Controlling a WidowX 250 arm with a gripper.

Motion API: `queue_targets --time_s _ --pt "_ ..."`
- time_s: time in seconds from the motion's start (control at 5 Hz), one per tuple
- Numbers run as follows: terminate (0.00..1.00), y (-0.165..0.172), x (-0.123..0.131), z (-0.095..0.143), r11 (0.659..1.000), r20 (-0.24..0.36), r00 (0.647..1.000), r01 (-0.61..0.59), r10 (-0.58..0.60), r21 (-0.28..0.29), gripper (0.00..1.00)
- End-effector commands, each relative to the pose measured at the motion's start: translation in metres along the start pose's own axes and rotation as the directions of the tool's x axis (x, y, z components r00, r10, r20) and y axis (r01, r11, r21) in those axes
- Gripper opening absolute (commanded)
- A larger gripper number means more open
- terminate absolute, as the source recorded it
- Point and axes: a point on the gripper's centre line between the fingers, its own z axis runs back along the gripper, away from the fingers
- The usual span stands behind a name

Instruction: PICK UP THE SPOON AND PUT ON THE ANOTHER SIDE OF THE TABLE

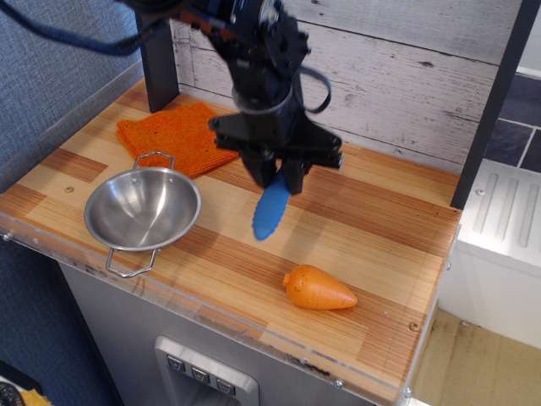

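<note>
My black gripper is shut on the spoon and holds it in the air above the middle of the table. Only the spoon's thick ribbed blue handle shows, hanging down and slightly left from the fingers; its metal bowl is hidden behind the gripper. The handle's tip is clear of the wood, with its shadow below on the planks.
A steel bowl with wire handles stands at the front left. An orange cloth lies behind it. An orange carrot lies near the front edge. A black post stands at the back left, and a plank wall runs behind.
</note>
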Motion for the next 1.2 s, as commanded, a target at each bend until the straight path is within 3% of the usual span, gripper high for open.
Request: queue_targets --time_s 0.0,0.4,1.0 --pt "0.0 -0.041 0.039 0.022 0.997 0.117 0.993 -0.026 0.034 -0.07 0.0" --pt "0.0 -0.078 0.048 0.008 0.994 0.121 0.992 -0.008 0.022 -0.107 0.0" --pt "0.0 -0.094 0.026 -0.027 0.995 0.064 0.998 0.021 -0.015 -0.098 0.0"
